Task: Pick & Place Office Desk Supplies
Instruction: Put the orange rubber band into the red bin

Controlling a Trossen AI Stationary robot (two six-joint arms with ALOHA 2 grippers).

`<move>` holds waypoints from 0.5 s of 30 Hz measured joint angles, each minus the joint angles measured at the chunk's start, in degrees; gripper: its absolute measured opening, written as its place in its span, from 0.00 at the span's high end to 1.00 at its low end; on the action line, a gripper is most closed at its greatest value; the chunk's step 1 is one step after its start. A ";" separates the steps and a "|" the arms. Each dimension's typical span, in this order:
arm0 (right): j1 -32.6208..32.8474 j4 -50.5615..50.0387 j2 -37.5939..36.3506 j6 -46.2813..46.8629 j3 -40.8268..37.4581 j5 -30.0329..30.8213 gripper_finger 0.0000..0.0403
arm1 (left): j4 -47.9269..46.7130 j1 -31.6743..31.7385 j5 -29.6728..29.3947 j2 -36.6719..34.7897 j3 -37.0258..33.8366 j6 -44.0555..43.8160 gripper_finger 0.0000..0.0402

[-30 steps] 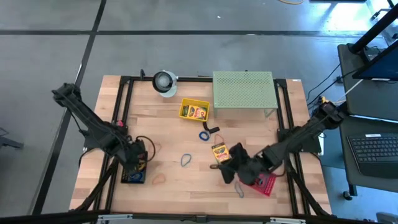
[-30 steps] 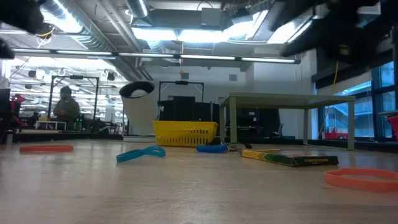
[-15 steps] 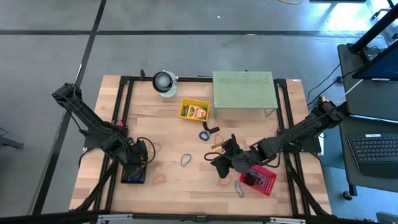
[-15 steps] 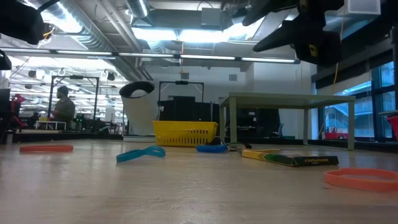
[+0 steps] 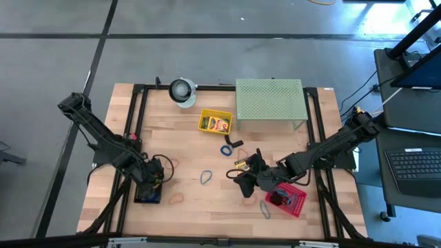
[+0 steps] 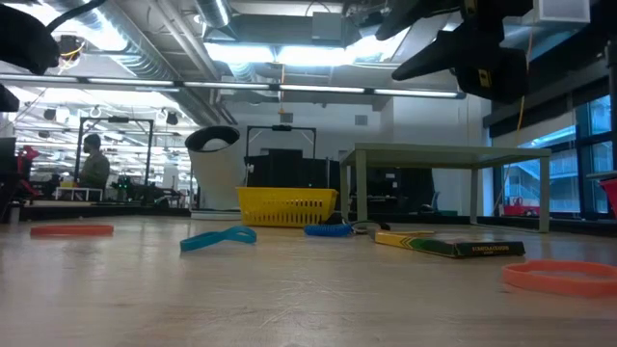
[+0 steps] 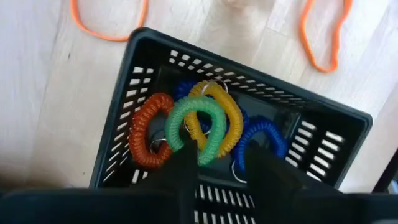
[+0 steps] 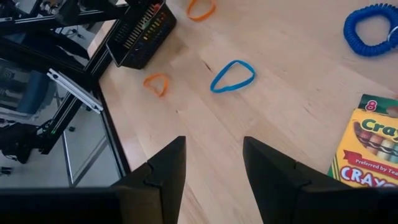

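Hovering over black basket (image 7: 134,106) at table's 8 o'clock: left gripper (image 7: 221,171), fingers parted, nothing held; coil bands inside – orange, green (image 7: 198,127), yellow, blue. Orange band loops (image 7: 317,37) lie just outside basket. Right gripper (image 8: 211,171) mid-table, fingers apart, empty, above bare wood; blue band (image 8: 232,76) ahead, crayon box (image 8: 367,149) beside it, reads "CRAYO". Green perforated stand (image 5: 269,100) at 12–1 o'clock, yellow basket (image 5: 215,122) near it.

One camera looks straight down, one level across the table (image 5: 207,207), wrist cameras close above it.
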 joint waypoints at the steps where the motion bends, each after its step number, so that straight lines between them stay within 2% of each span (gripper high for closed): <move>1: 0.00 -0.01 0.00 -0.01 0.00 0.06 0.60 | 0.03 0.11 0.25 0.00 0.00 0.14 0.66; 8: -0.07 -0.02 0.00 -1.07 0.00 0.15 0.60 | 3.45 2.54 2.26 -2.13 1.37 -2.86 0.57; 11: -0.14 -0.02 0.00 -1.31 0.00 0.31 0.60 | 4.35 3.93 0.04 -2.89 3.57 -0.85 0.57; 15: -0.22 -0.04 0.00 -2.11 0.00 1.01 0.60 | 4.75 6.20 -6.17 -2.80 6.13 4.20 0.59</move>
